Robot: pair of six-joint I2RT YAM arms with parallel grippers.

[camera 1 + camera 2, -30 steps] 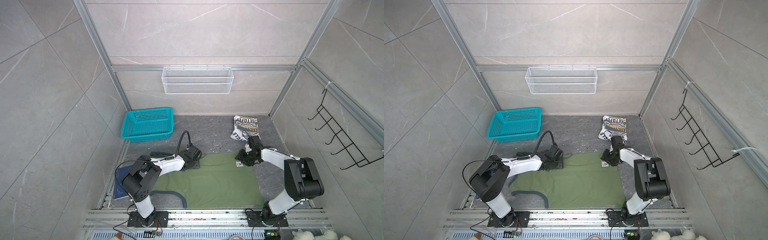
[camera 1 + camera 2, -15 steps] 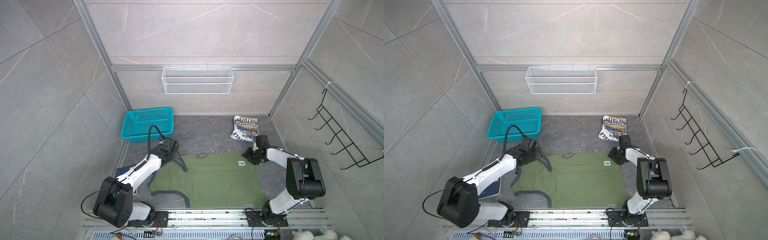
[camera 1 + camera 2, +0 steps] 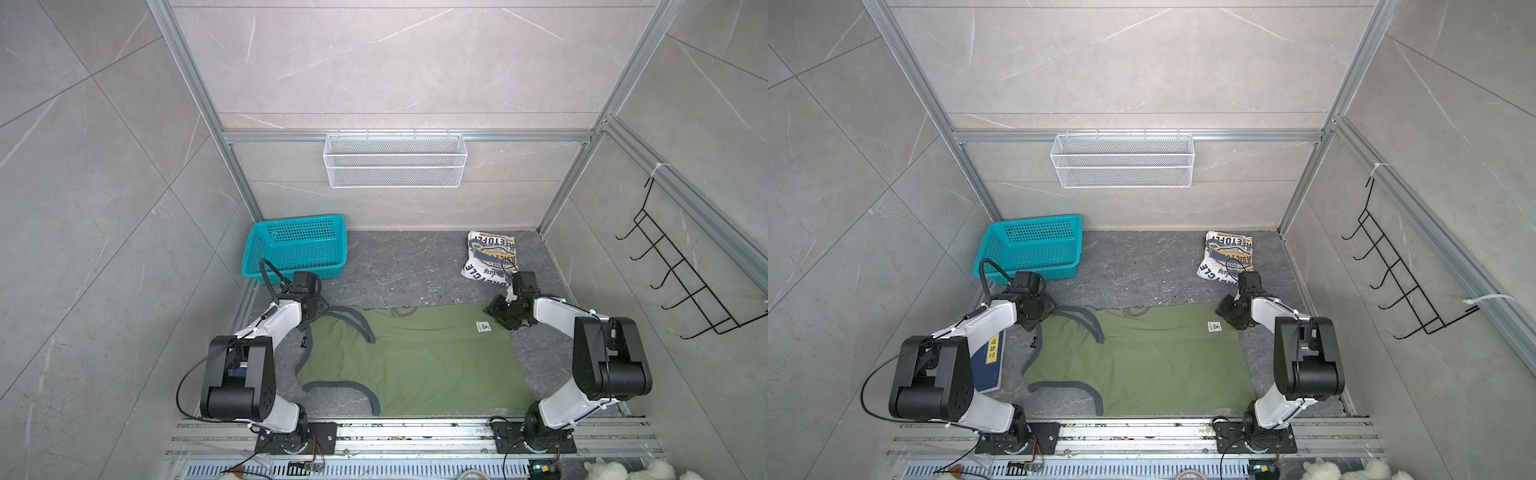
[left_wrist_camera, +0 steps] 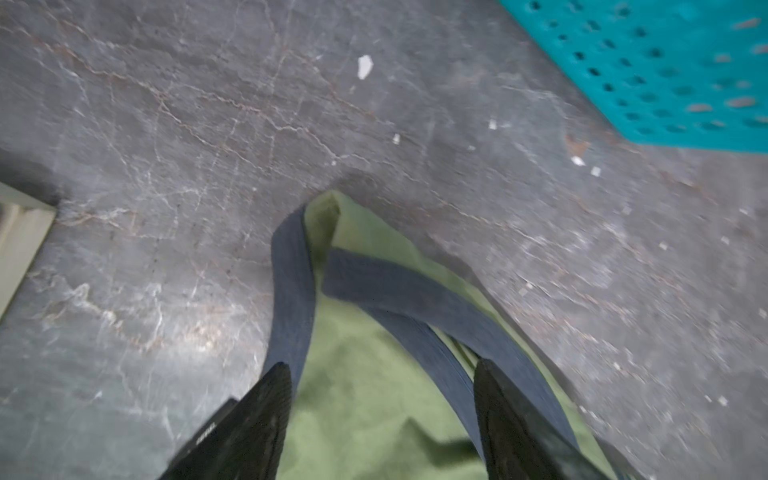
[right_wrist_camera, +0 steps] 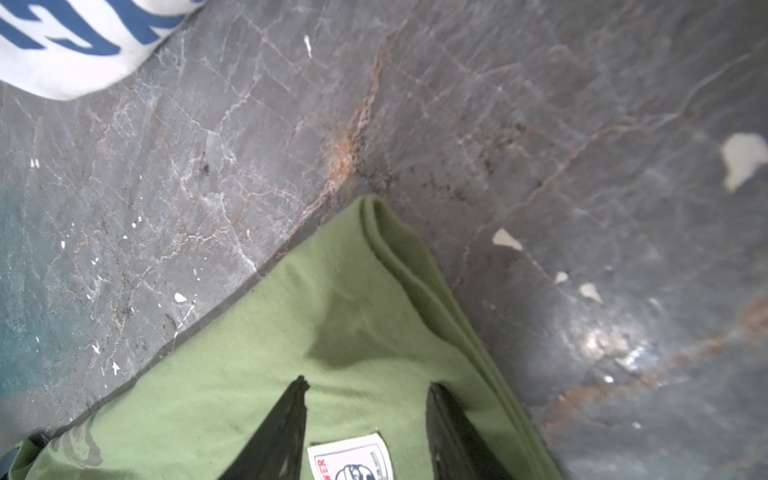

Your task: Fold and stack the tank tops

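Olive green cloth, the olive green tank top (image 3: 415, 365), lies spread flat on the grey counter (image 3: 395, 274) between the two hands. Its grey-trimmed shoulder strap runs between the fingers of the left hand (image 4: 380, 370), which stand wide apart and grip nothing. Its hem corner lies under the right hand (image 5: 365, 386), whose fingers are about half apart, with the cloth flat below them, not pinched. The white tank top (image 3: 490, 259) lies folded just beyond the right hand, apart from the green one. Both arms reach low and forward, the hands tilted down toward the counter.
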